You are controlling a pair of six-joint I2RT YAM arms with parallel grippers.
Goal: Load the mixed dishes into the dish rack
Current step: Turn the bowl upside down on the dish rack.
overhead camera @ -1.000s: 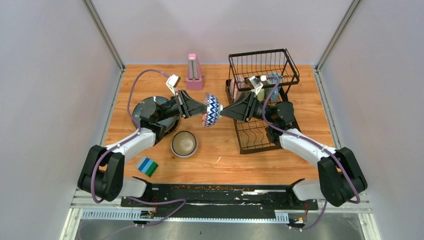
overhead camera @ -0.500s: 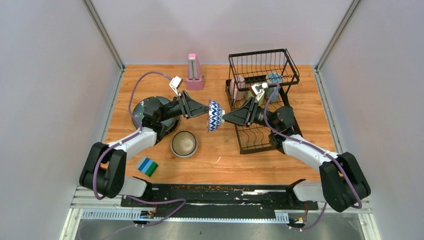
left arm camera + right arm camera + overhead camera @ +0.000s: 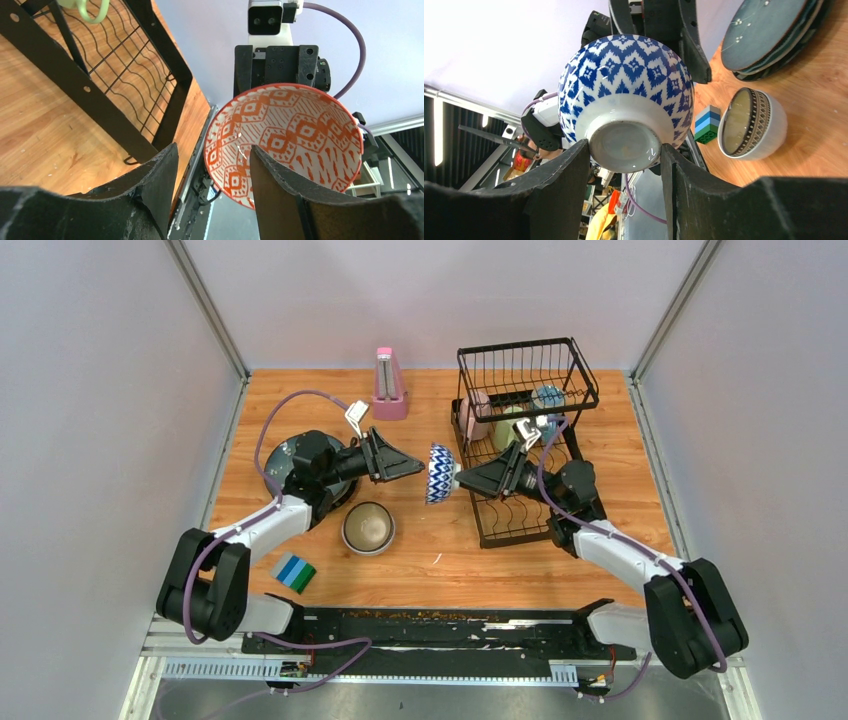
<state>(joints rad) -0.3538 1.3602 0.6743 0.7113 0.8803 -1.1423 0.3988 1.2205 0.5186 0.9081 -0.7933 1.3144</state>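
Now the left end effector (image 3: 417, 468) has released and is still opening; we find the blue-patterned bowl (image 3: 438, 472) gripped at its foot by the right end effector (image 3: 459, 478), airborne beside the dish rack (image 3: 519, 345).

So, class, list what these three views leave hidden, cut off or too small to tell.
- Top view: plates mostly under the left arm; count unclear.
- Top view: mugs in the dish rack small, crossed by wire.
- Left wrist: patterned bowl lower rim behind a finger.
- Right wrist: plates cut by the frame's top edge.
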